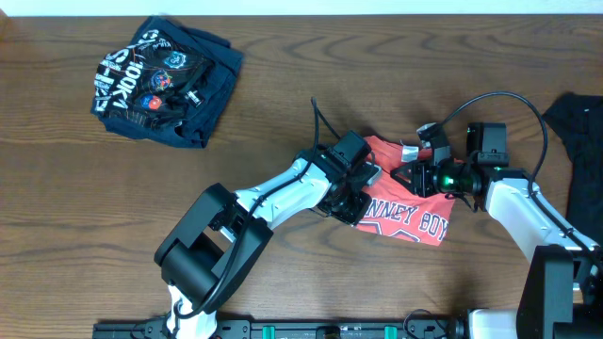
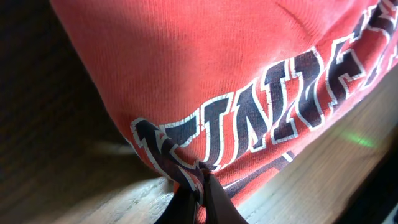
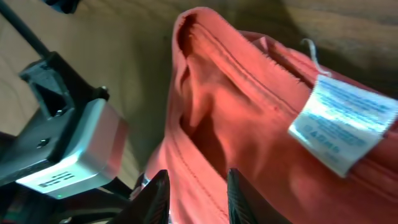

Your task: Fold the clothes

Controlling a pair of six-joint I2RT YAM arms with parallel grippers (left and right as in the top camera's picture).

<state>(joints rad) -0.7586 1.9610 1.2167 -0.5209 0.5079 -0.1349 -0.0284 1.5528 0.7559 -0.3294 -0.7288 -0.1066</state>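
Note:
A red shirt (image 1: 415,215) with dark "Boys" lettering lies bunched at the table's centre right. My left gripper (image 1: 355,200) is at the shirt's left edge and is shut on a pinch of the printed fabric (image 2: 198,180), as the left wrist view shows. My right gripper (image 1: 411,177) is over the shirt's top edge near the collar. In the right wrist view its fingers (image 3: 198,196) are apart with red fabric (image 3: 249,124) lying between and beyond them. A white care label (image 3: 342,121) hangs at the collar seam.
A crumpled navy printed garment (image 1: 160,80) lies at the far left. A dark cloth (image 1: 584,122) lies at the right edge. The left arm's wrist camera housing (image 3: 62,149) sits close to the right gripper's fingers.

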